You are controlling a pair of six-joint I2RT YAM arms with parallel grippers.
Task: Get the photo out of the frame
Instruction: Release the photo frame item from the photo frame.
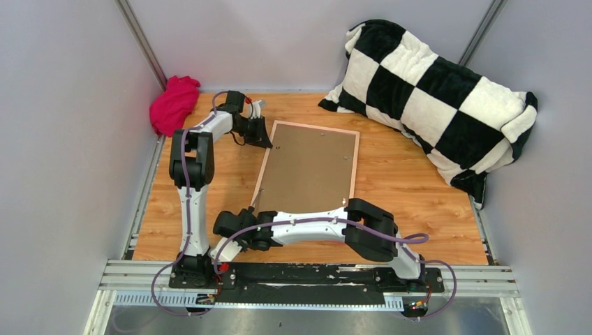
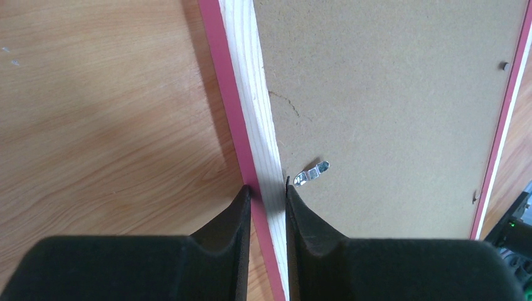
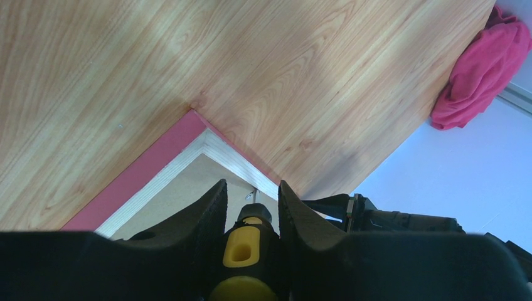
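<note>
The frame [image 1: 354, 167] lies face down on the wooden table, its brown back board [image 1: 311, 167] up. The photo is hidden under the board. My left gripper [image 1: 260, 136] is at the frame's far left corner. In the left wrist view it [image 2: 268, 194] is shut on the frame's pink and pale wood rail [image 2: 251, 94], next to a small metal clip [image 2: 312, 172] on the board [image 2: 389, 94]. My right gripper [image 1: 253, 218] is at the near left corner. It [image 3: 249, 191] is shut on a black and yellow tool handle [image 3: 244, 248] pointing at a metal clip on the board.
A magenta cloth [image 1: 173, 105] lies in the far left corner, also in the right wrist view [image 3: 480, 69]. A large black and white checked pillow [image 1: 433, 91] fills the far right. Grey walls close in the table on three sides.
</note>
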